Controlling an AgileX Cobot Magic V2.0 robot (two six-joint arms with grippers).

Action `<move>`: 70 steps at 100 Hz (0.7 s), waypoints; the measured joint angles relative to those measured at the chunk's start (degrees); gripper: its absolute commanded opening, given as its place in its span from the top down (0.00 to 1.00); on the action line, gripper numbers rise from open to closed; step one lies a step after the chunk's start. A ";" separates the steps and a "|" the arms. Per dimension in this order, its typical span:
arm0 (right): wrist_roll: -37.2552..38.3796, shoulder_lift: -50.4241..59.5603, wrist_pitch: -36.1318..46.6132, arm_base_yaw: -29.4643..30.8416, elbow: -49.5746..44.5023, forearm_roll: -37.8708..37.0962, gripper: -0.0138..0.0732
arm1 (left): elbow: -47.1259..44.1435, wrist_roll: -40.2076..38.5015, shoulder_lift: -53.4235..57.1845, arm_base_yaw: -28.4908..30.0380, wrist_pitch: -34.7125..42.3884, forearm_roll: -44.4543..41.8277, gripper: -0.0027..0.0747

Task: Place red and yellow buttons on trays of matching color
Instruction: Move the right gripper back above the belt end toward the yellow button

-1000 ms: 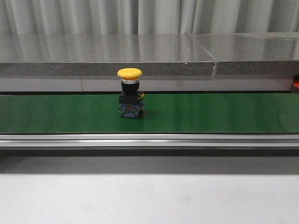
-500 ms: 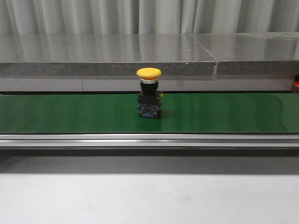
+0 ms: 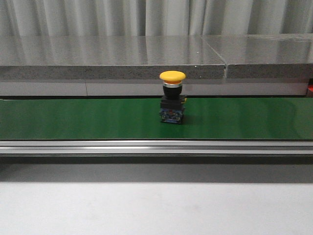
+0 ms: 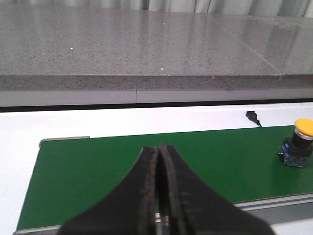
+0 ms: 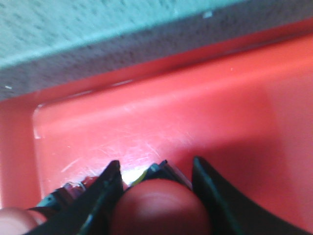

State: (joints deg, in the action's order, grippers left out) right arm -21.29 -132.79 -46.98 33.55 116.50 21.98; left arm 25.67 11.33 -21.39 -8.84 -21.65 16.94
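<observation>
A yellow button [image 3: 172,98] on a black and blue base stands upright on the green belt [image 3: 73,120], a little right of centre. The left wrist view shows the yellow button [image 4: 297,147] far off to one side of my left gripper [image 4: 159,147], which is shut on nothing above the belt [image 4: 98,166]. My right gripper [image 5: 155,164] is low inside the red tray [image 5: 195,112], with its fingers closed against the cap of a red button [image 5: 161,210]. A second red button [image 5: 12,220] shows at the frame's edge beside it. The yellow tray is out of view.
A grey stone ledge [image 3: 112,54] runs behind the belt, and a metal rail [image 3: 156,147] runs along its front edge. A white tabletop [image 3: 156,205] lies in front. In the right wrist view the ledge [image 5: 98,29] rises just behind the tray wall.
The yellow button has travelled rightward along the belt, from left of centre to right of centre.
</observation>
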 measured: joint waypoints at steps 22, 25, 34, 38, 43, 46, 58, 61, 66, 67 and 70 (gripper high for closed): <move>0.00 -0.83 0.16 0.00 0.11 0.00 0.37 | 0.00 0.00 0.09 0.00 0.00 0.00 0.99; 0.00 -0.83 0.43 0.00 0.11 0.00 0.30 | 0.00 0.00 0.09 0.00 0.00 0.00 0.99; 0.00 -0.83 0.51 0.00 0.11 0.00 0.10 | 0.00 0.00 0.09 0.00 0.00 0.00 0.99; 0.00 -0.83 0.51 0.00 0.25 0.00 0.08 | 0.00 0.00 0.09 0.00 0.00 0.00 0.99; 0.00 -0.83 0.51 0.00 0.53 0.00 0.10 | 0.00 0.00 0.09 0.00 0.00 0.00 0.99; 0.00 -0.83 0.51 0.00 0.86 0.00 0.10 | 0.00 0.00 0.09 0.00 0.00 0.00 0.99; 0.00 -0.83 0.02 0.00 2.95 0.07 0.10 | 0.00 0.00 0.09 0.00 0.00 0.00 0.99; 0.00 -0.72 -0.35 0.00 3.46 0.07 0.10 | 0.00 0.00 0.09 0.00 0.00 0.00 0.99; 0.00 -0.35 -1.11 0.00 4.17 0.37 0.10 | 0.00 0.00 0.09 0.00 0.00 0.00 0.99; 0.00 -0.33 -1.29 0.00 4.34 0.38 0.10 | 0.00 0.00 0.09 0.00 0.00 0.00 0.99; 0.00 0.16 -1.69 0.00 4.49 0.48 0.10 | 0.00 0.00 0.09 0.00 0.00 0.00 0.99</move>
State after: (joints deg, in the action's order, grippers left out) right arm -21.29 -132.63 -48.67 33.55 120.99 22.46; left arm 25.67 11.33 -21.30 -8.84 -21.65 16.94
